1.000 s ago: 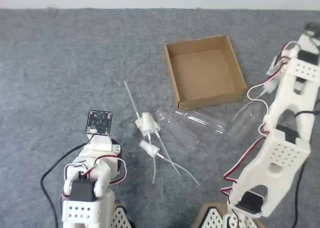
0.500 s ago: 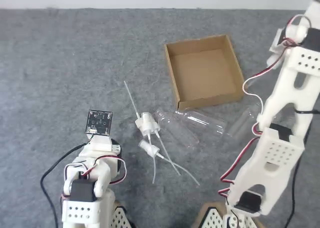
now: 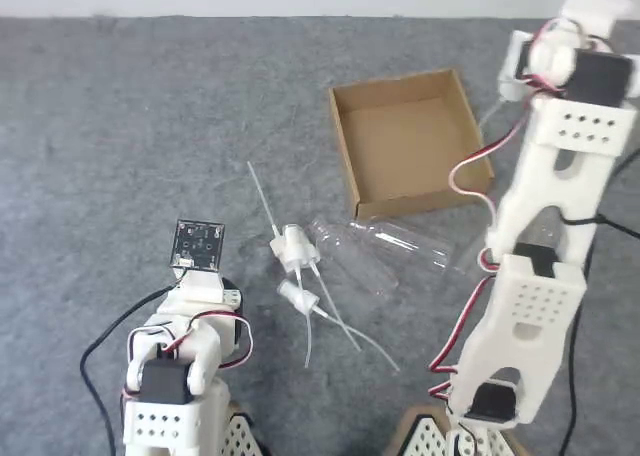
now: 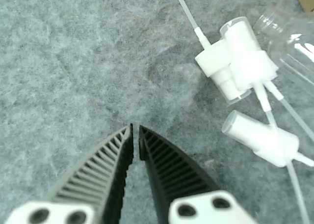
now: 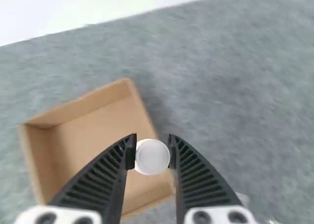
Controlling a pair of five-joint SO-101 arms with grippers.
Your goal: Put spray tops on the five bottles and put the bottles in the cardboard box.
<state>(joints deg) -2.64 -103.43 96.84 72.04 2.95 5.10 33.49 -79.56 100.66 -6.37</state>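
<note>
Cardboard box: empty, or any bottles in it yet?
Empty. The high view shows the floor of the cardboard box bare; the right hand grips a round white thing near it.

Open cardboard box [image 3: 410,141] upright on grey worktop [image 3: 120,106]; clear bottles [image 3: 385,248] lie on their sides just beside it, white long-tubed spray tops [image 3: 296,248] next to them. Right claw [image 5: 151,141] grips a white round cap [image 5: 152,157] above the box.

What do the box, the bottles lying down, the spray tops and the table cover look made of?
Box: brown cardboard, matte, with folded walls.
Bottles: probably clear plastic, glossy highlights, the cover showing through.
Spray tops: opaque white plastic, smooth, with thin translucent tubes.
Table cover: grey felt or carpet, fuzzy and mottled.
</note>
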